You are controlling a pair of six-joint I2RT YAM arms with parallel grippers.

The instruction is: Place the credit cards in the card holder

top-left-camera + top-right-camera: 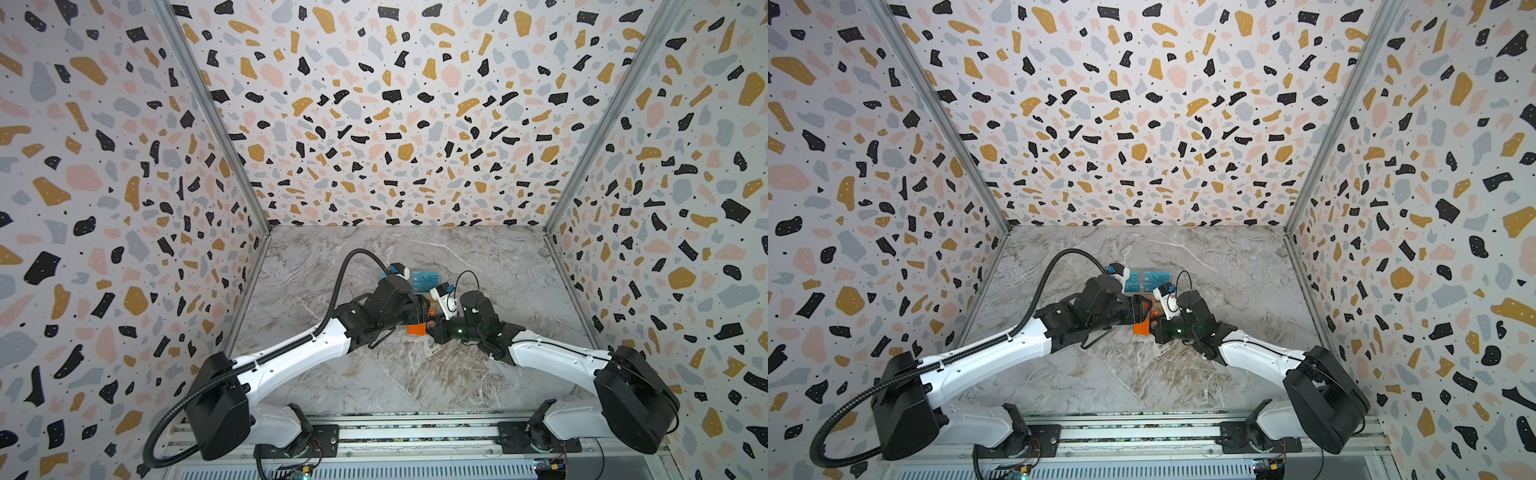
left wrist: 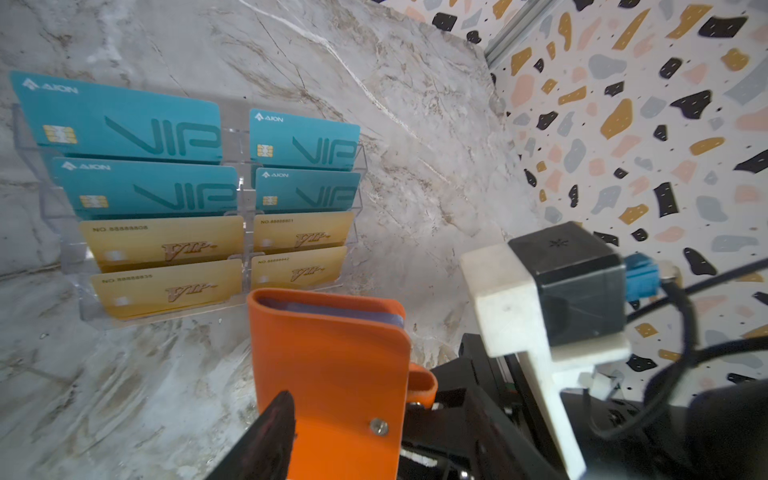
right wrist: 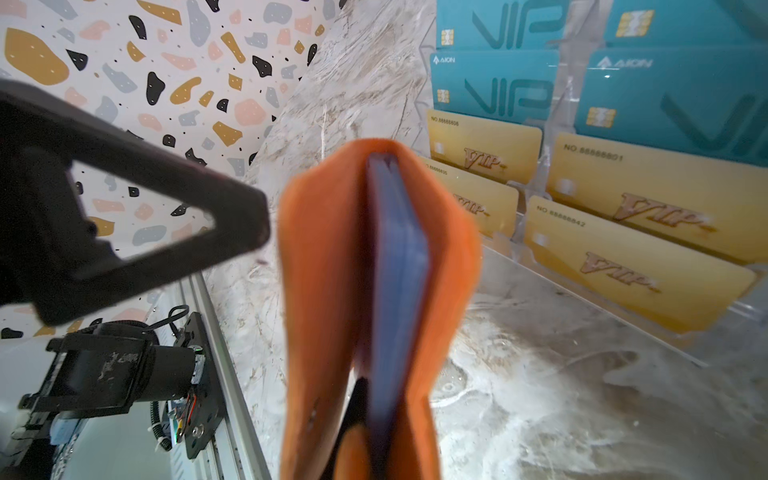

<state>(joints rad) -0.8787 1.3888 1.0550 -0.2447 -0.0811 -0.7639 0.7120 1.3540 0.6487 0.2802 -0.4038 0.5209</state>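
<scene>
Top views: the left gripper [image 1: 420, 316] and right gripper [image 1: 433, 328] meet at the holder [image 1: 416, 329] near the middle of the table [image 1: 374, 374], on the front-edge side of the stand [image 1: 1144, 282]. Whether the holder touches the table cannot be told.

Left wrist view: the holder [image 2: 332, 365] is orange and folded, with a snap stud on its cover. It stands just before the stand [image 2: 245, 232], apart from it. Eight cards [image 2: 166, 241] sit upright in the tiers, four teal in the two back rows and four gold in the two front rows. One left finger [image 2: 274, 428] overlaps the near cover; its partner is right of the holder.

Right wrist view: the holder [image 3: 324, 270] stands up from the right gripper, covers spread in a V around bluish sleeves. The right fingers pinch its lower edge — one dark finger [image 3: 356, 407] shows between cover and sleeves. A left finger [image 3: 241, 224] stands clear of the cover, so the left jaws appear spread — gripping nothing.
</scene>
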